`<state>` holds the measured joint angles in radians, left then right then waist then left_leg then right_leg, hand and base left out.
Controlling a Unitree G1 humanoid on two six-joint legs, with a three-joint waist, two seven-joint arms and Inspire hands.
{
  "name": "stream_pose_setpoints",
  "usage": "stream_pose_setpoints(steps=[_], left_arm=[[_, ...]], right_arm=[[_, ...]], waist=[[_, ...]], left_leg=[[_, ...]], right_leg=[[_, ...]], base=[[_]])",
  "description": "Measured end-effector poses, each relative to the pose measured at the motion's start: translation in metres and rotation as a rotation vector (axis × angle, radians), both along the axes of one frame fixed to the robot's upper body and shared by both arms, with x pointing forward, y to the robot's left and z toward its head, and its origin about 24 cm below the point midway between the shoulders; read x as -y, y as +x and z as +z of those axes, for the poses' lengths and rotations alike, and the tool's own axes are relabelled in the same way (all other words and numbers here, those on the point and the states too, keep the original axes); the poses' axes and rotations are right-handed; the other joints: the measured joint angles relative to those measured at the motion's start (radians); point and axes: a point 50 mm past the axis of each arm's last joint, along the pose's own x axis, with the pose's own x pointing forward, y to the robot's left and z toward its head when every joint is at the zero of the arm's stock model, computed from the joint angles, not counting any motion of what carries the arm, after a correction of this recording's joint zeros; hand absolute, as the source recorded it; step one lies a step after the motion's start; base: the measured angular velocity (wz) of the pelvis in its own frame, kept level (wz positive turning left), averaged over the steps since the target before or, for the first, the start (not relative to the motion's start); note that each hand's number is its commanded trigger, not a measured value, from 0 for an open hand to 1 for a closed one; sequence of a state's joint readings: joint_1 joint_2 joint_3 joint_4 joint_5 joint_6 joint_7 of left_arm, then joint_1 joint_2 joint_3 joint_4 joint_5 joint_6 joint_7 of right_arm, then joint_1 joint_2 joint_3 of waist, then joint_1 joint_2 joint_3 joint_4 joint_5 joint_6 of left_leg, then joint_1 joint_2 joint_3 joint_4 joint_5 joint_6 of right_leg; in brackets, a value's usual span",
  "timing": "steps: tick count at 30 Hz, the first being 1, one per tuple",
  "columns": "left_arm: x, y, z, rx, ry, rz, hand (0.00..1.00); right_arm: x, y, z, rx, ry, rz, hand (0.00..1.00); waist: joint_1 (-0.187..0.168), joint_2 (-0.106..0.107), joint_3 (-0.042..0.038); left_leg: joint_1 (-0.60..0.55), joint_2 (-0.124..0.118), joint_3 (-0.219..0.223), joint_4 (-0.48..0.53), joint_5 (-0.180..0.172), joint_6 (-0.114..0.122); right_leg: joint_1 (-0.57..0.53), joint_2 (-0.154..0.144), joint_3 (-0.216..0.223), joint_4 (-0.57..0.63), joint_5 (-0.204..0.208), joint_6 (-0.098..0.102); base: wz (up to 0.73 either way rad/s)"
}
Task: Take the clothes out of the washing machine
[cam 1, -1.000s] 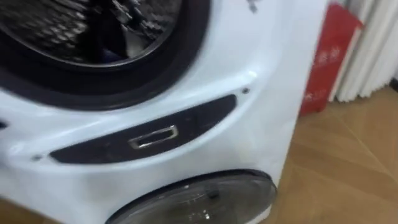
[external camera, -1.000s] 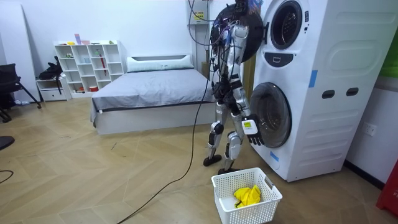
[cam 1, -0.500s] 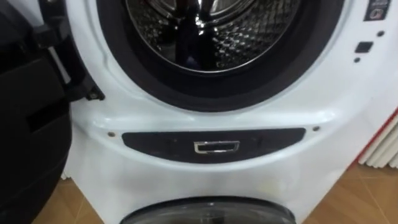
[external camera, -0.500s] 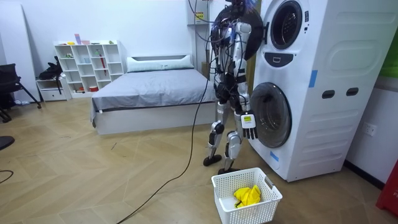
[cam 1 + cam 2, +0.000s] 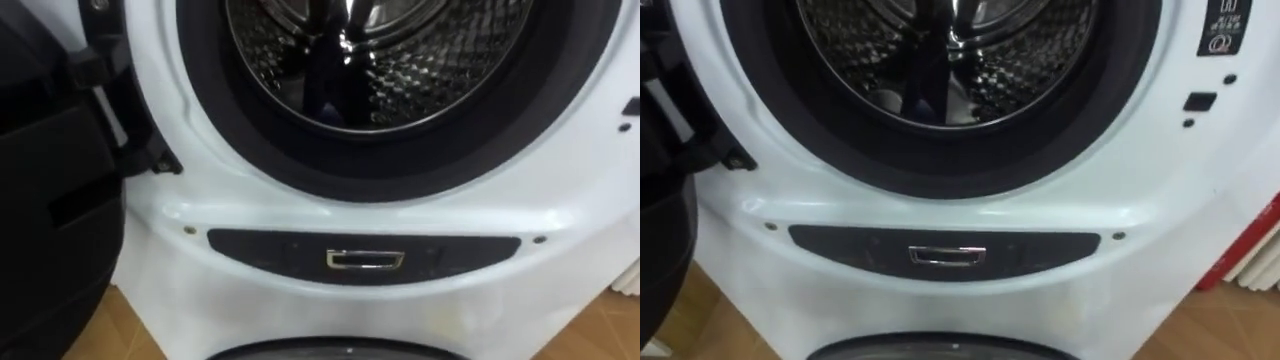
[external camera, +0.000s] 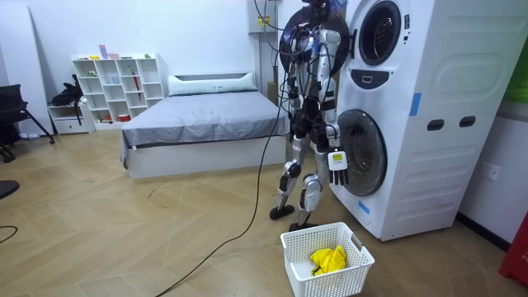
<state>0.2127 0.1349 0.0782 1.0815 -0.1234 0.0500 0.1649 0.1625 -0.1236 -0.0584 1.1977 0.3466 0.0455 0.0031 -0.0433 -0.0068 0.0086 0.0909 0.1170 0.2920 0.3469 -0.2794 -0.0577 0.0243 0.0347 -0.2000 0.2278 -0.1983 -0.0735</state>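
Robot's right hand (image 6: 337,162) hangs low by its thigh, fingers loose and straight, holding nothing, just in front of the round glass lower door (image 6: 363,153) of the white stacked washing machine (image 6: 429,82). Target lies above and forward of it: the perforated steel upper drum (image 5: 400,60), with its black door (image 5: 50,200) swung open on the robot's left. A dark shape (image 5: 322,90) low in the drum may be clothing, can't tell for sure. The reach likely needs that arm raised high, then straight in. Yellow cloth (image 6: 328,259) lies in the white plastic basket (image 6: 330,283) on the wooden floor (image 6: 165,231) near the robot's feet.
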Motion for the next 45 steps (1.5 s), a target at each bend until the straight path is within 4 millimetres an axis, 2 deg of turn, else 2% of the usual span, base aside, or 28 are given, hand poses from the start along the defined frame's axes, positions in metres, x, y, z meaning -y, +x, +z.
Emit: stream_pose_setpoints(steps=[1,4,6,8,9,10,13,14,15,18,19,20,21,22,23,24,25,27,29,31,32,33,35,36,38,40,43,45], left_arm=[[-0.001,0.001,0.001,0.009,0.003,-0.001,0.00],[0.000,0.017,0.003,0.063,-0.001,-0.003,0.00],[0.004,0.028,0.003,0.088,-0.026,-0.015,0.00],[0.009,0.027,0.001,0.080,-0.047,-0.043,0.00],[0.010,0.032,0.002,0.088,-0.058,-0.065,0.00],[0.011,0.034,0.002,0.093,-0.061,-0.071,0.00],[0.016,0.053,0.004,0.134,-0.079,-0.116,0.00],[0.017,0.066,0.006,0.161,-0.076,-0.139,0.00],[0.018,0.076,0.008,0.179,-0.070,-0.164,0.00],[0.022,0.085,0.009,0.190,-0.070,-0.208,0.00],[0.023,0.084,0.009,0.184,-0.072,-0.211,0.00],[0.024,0.080,0.007,0.170,-0.077,-0.211,0.00],[0.024,0.075,0.005,0.151,-0.082,-0.208,0.00],[0.024,0.074,0.005,0.147,-0.083,-0.205,0.00],[0.022,0.073,0.005,0.142,-0.076,-0.201,0.00],[0.020,0.072,0.004,0.131,-0.069,-0.202,0.00],[0.020,0.070,0.004,0.125,-0.066,-0.207,0.00],[0.020,0.059,0.002,0.097,-0.066,-0.203,0.00],[0.017,0.047,0.000,0.071,-0.050,-0.177,0.00],[0.011,0.039,0.000,0.068,-0.032,-0.094,0.00],[0.007,0.038,0.001,0.074,-0.018,-0.038,0.00],[0.004,0.037,0.002,0.084,-0.009,0.009,0.00],[-0.002,0.042,0.005,0.128,-0.003,0.094,0.00],[-0.005,0.047,0.007,0.160,0.001,0.143,0.00],[-0.013,0.055,0.012,0.217,0.004,0.232,0.00],[-0.021,0.068,0.018,0.283,0.012,0.322,0.00],[-0.046,0.088,0.038,0.436,0.060,0.463,0.00],[-0.073,0.101,0.059,0.563,0.098,0.583,0.00]], right_arm=[[0.000,0.000,0.000,0.000,0.000,0.003,0.00],[0.004,0.008,0.001,0.009,-0.016,0.032,0.00],[0.010,0.009,0.003,0.004,-0.048,0.072,0.00],[0.015,0.011,0.004,0.009,-0.070,0.078,0.00],[0.014,0.011,0.004,0.012,-0.072,0.077,0.00],[0.013,0.011,0.004,0.012,-0.070,0.076,0.00],[0.015,0.011,0.004,0.018,-0.073,0.053,0.00],[0.016,0.012,0.005,0.027,-0.071,0.045,0.00],[0.016,0.013,0.005,0.029,-0.075,0.054,0.00],[0.013,0.013,0.004,0.029,-0.069,0.058,0.00],[0.012,0.013,0.004,0.030,-0.066,0.055,0.00],[0.010,0.012,0.003,0.028,-0.060,0.052,0.00],[0.009,0.010,0.003,0.026,-0.055,0.040,0.00],[0.008,0.009,0.003,0.025,-0.054,0.032,0.00],[0.008,0.013,0.003,0.040,-0.048,0.012,0.00],[0.007,0.007,0.002,0.032,-0.039,-0.019,0.00],[0.007,0.002,0.002,0.018,-0.035,-0.036,0.00],[0.010,-0.009,0.002,-0.014,-0.036,-0.064,0.00],[0.012,-0.008,0.002,-0.016,-0.047,-0.051,0.00],[0.011,-0.011,0.002,-0.027,-0.053,-0.040,0.00],[0.010,-0.010,0.002,-0.021,-0.050,-0.037,0.00],[0.009,-0.009,0.002,-0.015,-0.049,-0.034,0.00],[0.009,-0.008,0.002,-0.011,-0.050,-0.032,0.00],[0.010,-0.008,0.002,-0.005,-0.055,-0.028,0.00],[0.011,-0.008,0.003,0.006,-0.057,-0.031,0.00],[0.015,-0.012,0.003,0.008,-0.062,-0.067,0.00],[0.026,-0.018,0.006,0.009,-0.085,-0.139,0.00],[0.034,-0.020,0.009,0.021,-0.104,-0.196,0.00]], waist=[[0.004,-0.001,-0.0013],[0.018,0.002,-0.0023],[0.009,0.019,-0.0009],[-0.010,0.044,-0.0012],[-0.033,0.046,-0.0007],[-0.041,0.046,-0.0008],[-0.065,0.060,0.0010],[-0.088,0.067,0.0094],[-0.091,0.070,0.0116],[-0.089,0.070,0.0101],[-0.086,0.065,0.0100],[-0.086,0.049,0.0132],[-0.089,0.041,0.0074],[-0.089,0.039,0.0060],[-0.088,0.037,0.0030],[-0.096,0.033,0.0039],[-0.097,0.029,0.0021],[-0.076,0.019,-0.0017],[-0.045,0.007,0.0016],[-0.029,0.000,-0.0049],[-0.027,-0.009,-0.0057],[-0.028,-0.015,-0.0103],[-0.027,-0.014,-0.0104],[-0.026,-0.008,-0.0136],[-0.034,0.000,-0.0097],[-0.033,0.011,-0.0120],[-0.028,0.024,-0.0092],[-0.021,0.034,-0.0107]], left_leg=[[-0.018,0.009,-0.002,0.035,-0.002,-0.003],[-0.123,0.036,-0.062,0.223,-0.002,-0.005],[-0.153,0.064,-0.072,0.340,-0.007,-0.003],[-0.122,0.073,-0.089,0.435,-0.005,-0.006],[-0.082,0.061,-0.096,0.437,-0.006,-0.015],[-0.060,0.056,-0.102,0.422,-0.006,-0.016],[0.066,0.051,-0.111,0.198,-0.028,-0.051],[0.106,0.051,-0.133,0.082,-0.046,-0.063],[0.130,0.046,-0.143,-0.019,-0.072,-0.057],[0.164,0.022,-0.132,-0.196,-0.075,-0.027],[0.160,0.012,-0.130,-0.203,-0.073,-0.017],[0.151,-0.013,-0.126,-0.201,-0.060,0.013],[0.132,-0.035,-0.116,-0.197,-0.047,0.035],[0.122,-0.044,-0.108,-0.195,-0.042,0.045],[0.092,-0.048,-0.086,-0.194,-0.035,0.070],[0.071,-0.050,-0.021,-0.188,-0.028,0.087],[0.065,-0.052,0.001,-0.179,-0.024,0.090],[0.072,-0.059,0.072,-0.185,-0.010,0.093],[0.075,-0.063,0.106,-0.179,-0.008,0.095],[0.070,-0.069,0.132,-0.175,-0.007,0.092],[0.065,-0.077,0.145,-0.174,-0.003,0.086],[0.059,-0.079,0.155,-0.172,0.003,0.079],[0.056,-0.076,0.158,-0.160,0.006,0.073],[0.057,-0.067,0.142,-0.158,0.010,0.068],[0.062,-0.062,0.112,-0.157,0.013,0.062],[0.064,-0.059,0.110,-0.156,0.016,0.058],[0.075,-0.059,0.073,-0.158,0.018,0.054],[0.077,-0.058,0.027,-0.159,0.018,0.053]], right_leg=[[-0.005,0.002,-0.002,0.006,-0.001,-0.003],[-0.025,0.006,-0.011,0.013,-0.009,-0.024],[-0.036,0.018,-0.024,0.030,-0.021,-0.043],[-0.037,0.033,-0.029,0.051,-0.028,-0.054],[-0.051,0.035,-0.043,0.069,-0.029,-0.056],[-0.057,0.036,-0.051,0.072,-0.029,-0.057],[-0.110,0.041,-0.088,0.106,-0.024,-0.060],[-0.139,0.039,-0.110,0.123,-0.020,-0.058],[-0.173,0.035,-0.125,0.140,-0.013,-0.056],[-0.229,0.030,-0.125,0.151,0.042,-0.043],[-0.237,0.022,-0.121,0.151,0.058,-0.040],[-0.244,0.007,-0.096,0.143,0.091,-0.028],[-0.245,-0.001,-0.069,0.105,0.140,-0.010],[-0.245,-0.001,-0.056,0.078,0.173,-0.003],[-0.243,-0.006,-0.044,0.026,0.223,0.019],[-0.243,-0.041,-0.050,0.082,0.187,0.042],[-0.237,-0.060,-0.051,0.141,0.146,0.057],[-0.187,-0.124,-0.048,0.330,0.023,0.088],[-0.109,-0.150,-0.047,0.335,-0.024,0.099],[-0.021,-0.161,-0.048,0.253,-0.027,0.110],[0.016,-0.160,-0.045,0.167,-0.037,0.126],[0.035,-0.146,-0.047,0.093,-0.036,0.126],[0.058,-0.128,-0.023,0.016,-0.027,0.124],[0.068,-0.117,-0.020,-0.010,-0.010,0.115],[0.077,-0.105,-0.014,-0.022,-0.005,0.107],[0.080,-0.096,-0.008,-0.027,-0.003,0.103],[0.090,-0.087,-0.003,-0.028,-0.002,0.101],[0.098,-0.084,-0.004,-0.029,-0.004,0.099]], base=[[-0.12],[-0.14],[-0.04],[0.04],[0.28],[0.37],[0.38],[0.42],[0.37],[0.03],[-0.15],[-0.12],[-0.15],[-0.11],[0.17],[0.40],[0.62],[0.27],[-0.39],[-0.56],[-0.52],[-0.53],[-0.46],[-0.41],[-0.22],[-0.07],[-0.03],[-0.05]])
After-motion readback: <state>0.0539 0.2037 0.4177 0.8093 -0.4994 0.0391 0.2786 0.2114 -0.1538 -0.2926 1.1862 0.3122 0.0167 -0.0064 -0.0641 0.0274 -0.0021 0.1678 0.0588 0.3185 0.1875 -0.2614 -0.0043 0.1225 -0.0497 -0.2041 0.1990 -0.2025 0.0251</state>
